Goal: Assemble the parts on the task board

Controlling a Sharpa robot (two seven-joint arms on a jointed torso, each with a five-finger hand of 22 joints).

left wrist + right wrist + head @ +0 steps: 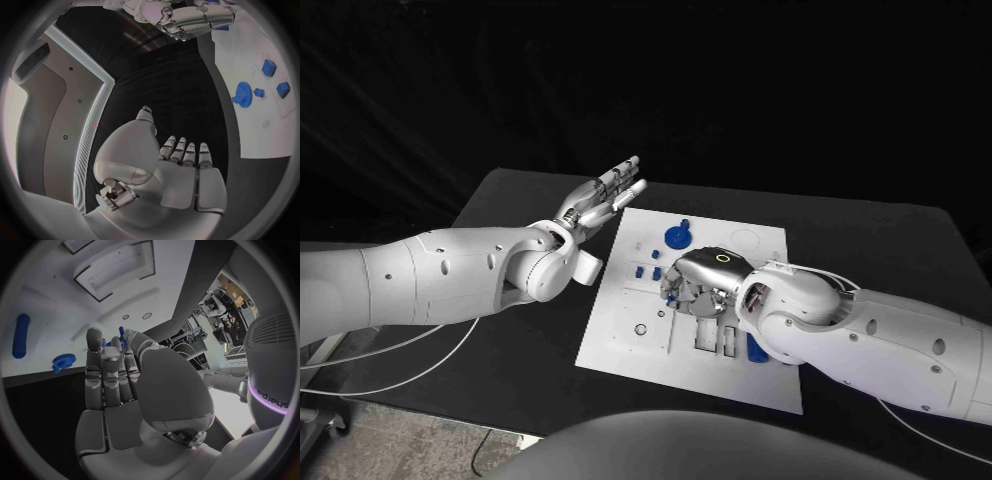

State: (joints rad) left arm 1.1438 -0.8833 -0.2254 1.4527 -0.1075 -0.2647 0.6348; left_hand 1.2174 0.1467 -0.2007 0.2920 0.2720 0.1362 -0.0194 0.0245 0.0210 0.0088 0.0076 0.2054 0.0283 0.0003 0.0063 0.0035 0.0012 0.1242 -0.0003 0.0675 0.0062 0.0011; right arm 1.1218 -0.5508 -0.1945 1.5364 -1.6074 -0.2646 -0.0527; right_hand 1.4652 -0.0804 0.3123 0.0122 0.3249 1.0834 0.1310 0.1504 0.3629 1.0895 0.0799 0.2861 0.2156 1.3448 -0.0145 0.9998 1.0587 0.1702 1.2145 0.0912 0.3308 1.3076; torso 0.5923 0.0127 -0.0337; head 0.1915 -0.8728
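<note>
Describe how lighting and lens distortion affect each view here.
Head view: dark surroundings, the white task board stands out brightly, edges straight. Left wrist view: fisheye bends the board's edge; the left robot hand is evenly lit and open. Right wrist view: the board curves strongly, and the right robot hand is shaded on the palm side.

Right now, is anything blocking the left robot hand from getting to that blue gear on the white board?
Nothing visible does. The left robot hand is open above the black table just off the task board's edge, and the blue gear lies on bare board beside it. The right robot hand works further along.
</note>
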